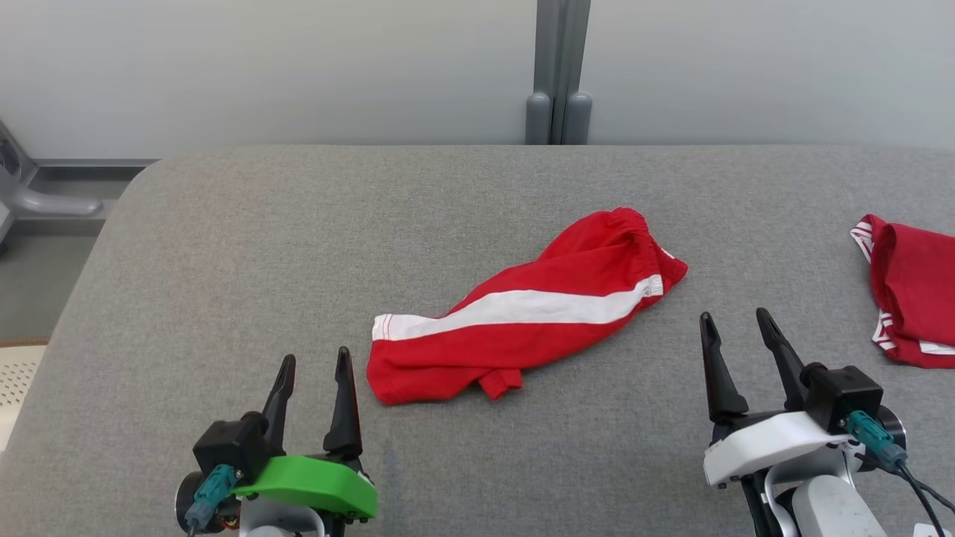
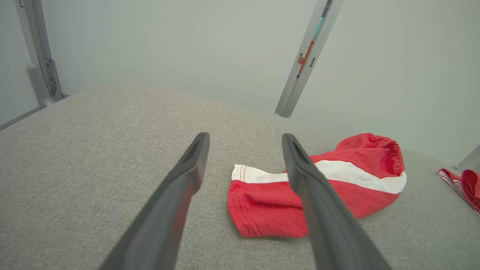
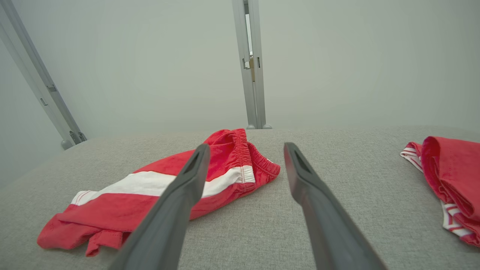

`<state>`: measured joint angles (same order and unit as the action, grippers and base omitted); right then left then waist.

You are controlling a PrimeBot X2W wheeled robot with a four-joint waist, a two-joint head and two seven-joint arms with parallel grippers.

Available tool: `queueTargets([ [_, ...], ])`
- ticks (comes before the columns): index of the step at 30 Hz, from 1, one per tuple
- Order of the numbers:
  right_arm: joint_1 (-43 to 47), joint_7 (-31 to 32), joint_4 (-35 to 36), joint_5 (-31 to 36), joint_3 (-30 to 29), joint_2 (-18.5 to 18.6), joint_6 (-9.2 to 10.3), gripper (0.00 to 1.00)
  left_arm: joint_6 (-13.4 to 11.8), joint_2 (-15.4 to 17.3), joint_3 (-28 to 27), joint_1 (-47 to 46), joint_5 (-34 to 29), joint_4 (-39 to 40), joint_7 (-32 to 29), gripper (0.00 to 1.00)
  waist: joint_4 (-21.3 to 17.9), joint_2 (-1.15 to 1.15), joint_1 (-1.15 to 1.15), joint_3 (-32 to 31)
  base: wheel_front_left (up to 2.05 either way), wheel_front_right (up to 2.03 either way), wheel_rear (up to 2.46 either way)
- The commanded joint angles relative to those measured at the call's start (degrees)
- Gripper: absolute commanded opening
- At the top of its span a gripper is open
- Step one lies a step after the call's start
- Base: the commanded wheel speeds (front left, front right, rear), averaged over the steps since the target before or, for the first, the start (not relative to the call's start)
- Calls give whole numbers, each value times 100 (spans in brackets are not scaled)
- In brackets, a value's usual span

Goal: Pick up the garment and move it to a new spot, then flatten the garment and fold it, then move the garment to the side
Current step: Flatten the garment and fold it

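The garment (image 1: 522, 313) is a pair of red shorts with a white stripe, lying bunched and slanted in the middle of the grey table (image 1: 298, 246). Its elastic waistband points to the far right, its hem to the near left. My left gripper (image 1: 313, 364) stands open just left of the hem, holding nothing. My right gripper (image 1: 737, 319) is open too, off the waistband's near right side. The left wrist view has the garment (image 2: 337, 180) beyond the open left gripper (image 2: 245, 139). In the right wrist view the garment (image 3: 150, 195) lies to the left of the open right gripper (image 3: 245, 149).
A second red and white cloth (image 1: 914, 291) lies folded at the table's right edge, also seen as a red bundle (image 3: 450, 176) in the right wrist view. A grey post (image 1: 558, 74) stands against the pale wall behind. The table's rounded left corner drops to the floor.
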<state>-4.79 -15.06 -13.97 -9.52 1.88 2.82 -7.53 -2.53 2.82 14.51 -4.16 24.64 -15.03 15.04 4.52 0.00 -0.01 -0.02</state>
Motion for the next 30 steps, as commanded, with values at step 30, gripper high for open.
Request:
queueTargets([
  [30, -2273, 520, -2785, 620, 158, 716, 10, 100, -27, 16, 156, -432, -16, 264, 17, 100, 701, 0, 1, 990, 0, 0, 0],
])
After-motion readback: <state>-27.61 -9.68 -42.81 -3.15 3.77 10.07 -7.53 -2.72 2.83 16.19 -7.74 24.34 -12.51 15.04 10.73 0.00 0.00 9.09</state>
